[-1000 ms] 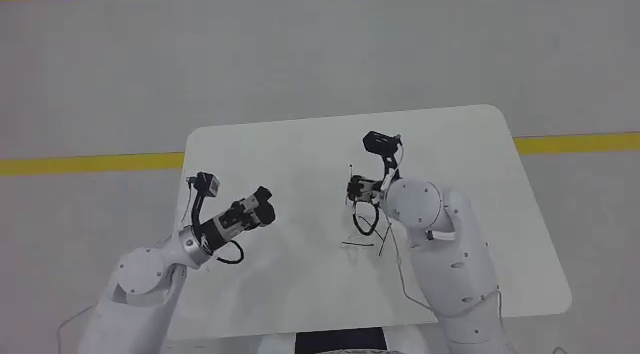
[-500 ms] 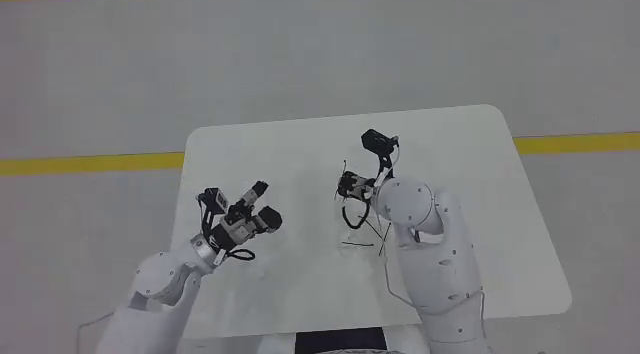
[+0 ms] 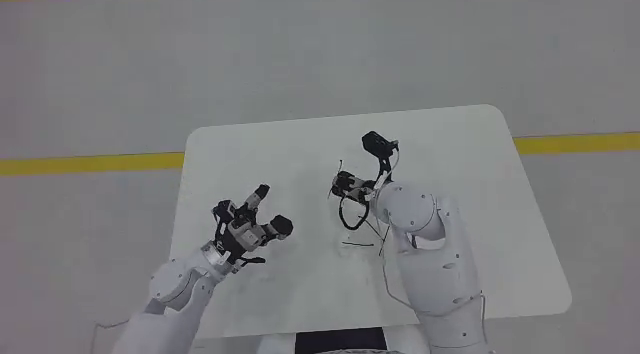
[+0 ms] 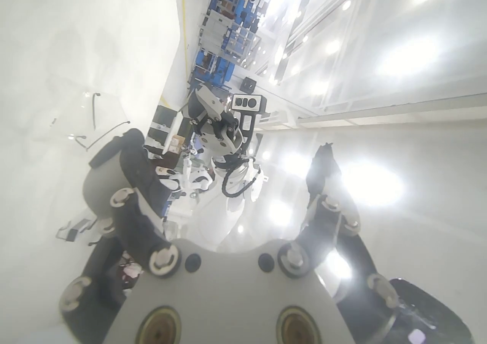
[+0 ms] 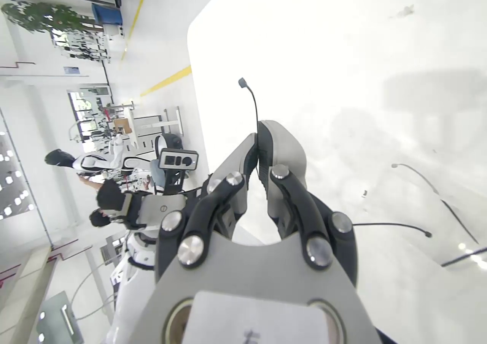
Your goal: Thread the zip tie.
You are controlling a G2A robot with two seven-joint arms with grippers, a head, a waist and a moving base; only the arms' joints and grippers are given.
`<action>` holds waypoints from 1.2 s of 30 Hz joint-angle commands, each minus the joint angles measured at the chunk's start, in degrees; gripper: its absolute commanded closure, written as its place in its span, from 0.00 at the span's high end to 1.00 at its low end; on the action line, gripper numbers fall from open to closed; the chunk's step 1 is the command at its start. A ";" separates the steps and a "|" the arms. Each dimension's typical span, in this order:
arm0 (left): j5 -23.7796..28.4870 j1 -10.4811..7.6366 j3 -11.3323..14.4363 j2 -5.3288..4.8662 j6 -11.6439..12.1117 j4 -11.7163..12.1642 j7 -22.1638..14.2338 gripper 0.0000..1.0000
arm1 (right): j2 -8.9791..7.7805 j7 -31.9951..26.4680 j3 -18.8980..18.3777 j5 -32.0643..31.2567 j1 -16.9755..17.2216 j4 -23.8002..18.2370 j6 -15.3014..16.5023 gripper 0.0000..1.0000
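The white bench (image 3: 470, 174) is a flat slab with rounded corners and a smooth, faintly glossy top that catches the room's light. A small cluster of thin black plastic zip ties (image 3: 358, 244) lies loose on it, around the middle of the side nearest the robot. They sit close together rather than spread out. Seen from the right wrist, a curved tie (image 5: 420, 175) with a small square head lies just beside a straight tie (image 5: 459, 222), and a second bowed tie (image 5: 392, 224) rests near them. A tiny dark fleck (image 5: 403, 11) lies well apart from the cluster, out on the bare surface.
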State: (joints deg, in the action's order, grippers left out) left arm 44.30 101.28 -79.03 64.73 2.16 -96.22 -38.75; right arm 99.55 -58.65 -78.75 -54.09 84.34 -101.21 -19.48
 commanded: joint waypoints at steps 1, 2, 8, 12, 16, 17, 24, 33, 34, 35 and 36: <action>3.44 -0.09 0.67 0.21 -0.09 0.68 -0.45 1.00 | 0.00 0.75 0.09 0.52 0.18 0.27 0.00 0.00; 4.28 -0.25 0.90 0.27 0.06 1.01 -0.77 1.00 | -0.01 0.94 0.28 1.23 0.27 0.38 0.00 0.00; 1.22 -1.17 1.72 0.16 1.21 1.69 -2.25 1.00 | -0.21 1.49 1.18 1.60 0.58 0.40 0.00 0.00; 1.22 -1.17 1.72 0.16 1.21 1.69 -2.25 1.00 | -0.21 1.49 1.18 1.60 0.58 0.40 0.00 0.00; 0.64 -1.32 2.02 0.18 1.10 1.71 -1.65 1.00 | -0.52 3.25 1.59 2.49 0.89 0.95 0.62 0.00; -0.44 -1.46 2.37 0.17 1.29 1.66 -1.16 1.00 | -0.64 3.67 1.80 2.76 1.05 0.94 0.56 0.00; -9.61 -1.62 2.13 -0.49 2.80 1.29 -0.73 1.00 | -1.28 4.17 2.22 3.07 0.96 0.77 0.00 0.00; -13.68 -0.78 2.41 -0.89 3.91 0.18 0.73 1.00 | -1.29 4.41 2.09 2.96 1.22 0.72 0.00 0.00; -13.35 -0.85 2.57 -0.90 4.09 0.17 0.36 1.00 | -1.29 4.41 2.09 2.96 1.22 0.72 0.00 0.00; -13.35 -0.85 2.57 -0.90 4.09 0.17 0.36 1.00 | -1.29 4.41 2.09 2.96 1.22 0.72 0.00 0.00; -13.35 -0.85 2.57 -0.90 4.09 0.17 0.36 1.00 | -1.29 4.41 2.09 2.96 1.22 0.72 0.00 0.00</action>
State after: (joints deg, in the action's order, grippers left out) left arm 30.98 100.44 -76.46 63.82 6.26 -96.07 -38.37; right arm 98.27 -54.25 -76.66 -51.14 85.57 -100.50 -19.48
